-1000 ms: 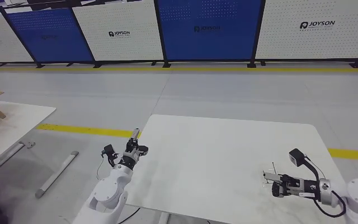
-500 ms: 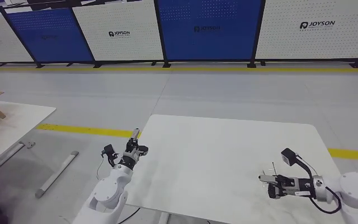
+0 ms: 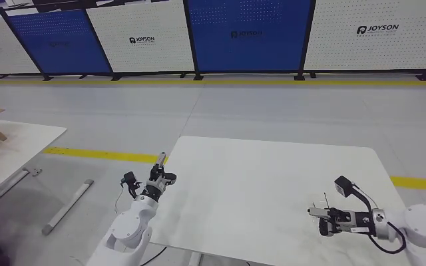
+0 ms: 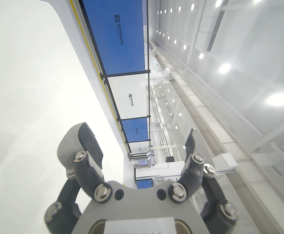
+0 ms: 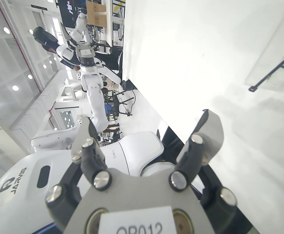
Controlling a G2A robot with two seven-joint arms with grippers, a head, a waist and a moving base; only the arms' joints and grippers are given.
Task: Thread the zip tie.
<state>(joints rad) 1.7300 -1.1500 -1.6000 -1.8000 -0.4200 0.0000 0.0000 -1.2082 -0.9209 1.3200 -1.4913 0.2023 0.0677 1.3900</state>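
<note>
A thin black plastic zip tie (image 5: 265,77) lies flat on the white rectangular table (image 3: 266,173), near right, just beside the right gripper (image 5: 147,124). That gripper and the left gripper (image 4: 139,141) are both spread wide and empty. A shallow pinch could skid the flat tie away.

A white table (image 3: 266,179) with rounded corners stands on a pale grey floor (image 3: 266,106). A yellow floor line (image 3: 100,155) runs from the left up to the table's far left corner and shows again past its right edge. At the left edge is the corner of a second white table (image 3: 26,143), with a grey bar (image 3: 66,206) lying on the floor near it. Along the back stands a row of perforated panels in black frames, alternately blue (image 3: 249,33) and white (image 3: 140,36), behind another yellow line (image 3: 200,82). Round ceiling lights (image 4: 224,68) glow overhead, and brown cardboard boxes (image 5: 96,13) sit in the room behind.
</note>
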